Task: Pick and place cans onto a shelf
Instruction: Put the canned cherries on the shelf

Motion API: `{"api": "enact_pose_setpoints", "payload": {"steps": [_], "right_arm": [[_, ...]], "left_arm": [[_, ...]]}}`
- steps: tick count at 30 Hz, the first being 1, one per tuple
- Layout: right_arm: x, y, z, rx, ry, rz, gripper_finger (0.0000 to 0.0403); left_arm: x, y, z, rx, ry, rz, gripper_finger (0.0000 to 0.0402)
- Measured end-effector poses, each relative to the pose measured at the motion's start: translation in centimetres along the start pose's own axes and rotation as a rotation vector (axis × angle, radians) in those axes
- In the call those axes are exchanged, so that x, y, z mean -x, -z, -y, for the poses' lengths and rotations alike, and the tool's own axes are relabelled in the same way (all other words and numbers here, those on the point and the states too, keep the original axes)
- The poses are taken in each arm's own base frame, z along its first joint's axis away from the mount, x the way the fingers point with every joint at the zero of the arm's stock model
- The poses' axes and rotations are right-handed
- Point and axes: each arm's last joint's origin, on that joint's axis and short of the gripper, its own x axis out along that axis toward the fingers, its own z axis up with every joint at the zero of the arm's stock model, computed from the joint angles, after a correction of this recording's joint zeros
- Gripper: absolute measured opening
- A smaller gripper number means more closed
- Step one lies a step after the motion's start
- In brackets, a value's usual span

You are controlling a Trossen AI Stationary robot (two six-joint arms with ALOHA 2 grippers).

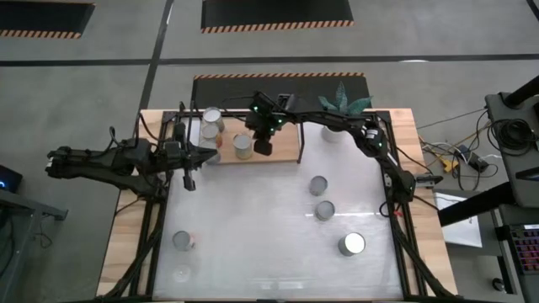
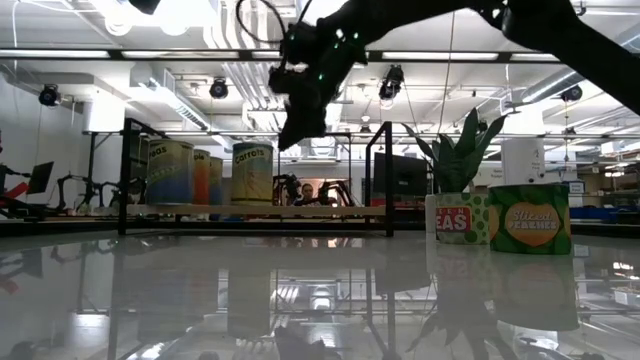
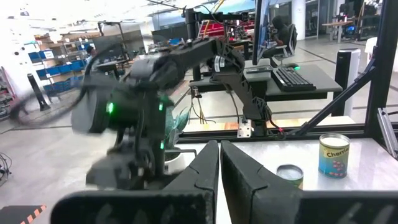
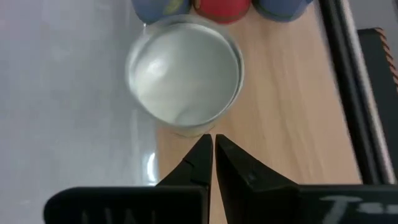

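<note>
the cans look like rigid little steel cylinders, most likely full and so with some weight to them. the walls are smooth and labelled, slick enough that i'd pinch one across its middle, below the raised rim, not by the shiny lid. they should stand steady on their flat bottoms but would roll if tipped.

three or four already stand on the shelf [image 1: 282,145] toward its left end, the nearest being the can on the shelf [image 1: 242,146] just beside the right end effector [image 1: 263,145]. that one hangs over the wood with its two fingers pressed together and nothing between them. from its own wrist camera the can's round top [image 4: 185,78] sits right ahead of the fingertips, apart from them.

the left end effector [image 1: 189,173] waits over the left side of the table [image 1: 253,227], fingers also pressed together and empty.

loose cans are well apart on the table: two mid-right [image 1: 317,185] [image 1: 325,210], one with a bright lid nearer the front [image 1: 352,244], and one at front left [image 1: 182,241].

hard to make out: a faint round shape below that front-left can may be another can or only a reflection. the cans at the shelf's left end overlap the left arm, so i can't count them surely. in the low view labels read partly, and the right arm covers much of the upper scene.
</note>
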Motion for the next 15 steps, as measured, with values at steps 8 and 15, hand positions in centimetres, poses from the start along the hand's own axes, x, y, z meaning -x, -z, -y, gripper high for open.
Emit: {"api": "enact_pose_setpoints", "payload": {"steps": [8, 15], "right_arm": [[7.3, -0.4, -7.0, -0.022, -0.066, -0.056, 0.0009], [10.7, 1.5, -16.6, -0.001, -0.188, -0.042, 0.0009]], "left_arm": [[0.0, 0.0, 0.0, 0.006, 0.001, -0.003, 0.0000], [-0.1, 0.1, 0.1, 0.020, 0.001, -0.009, 0.0000]]}}
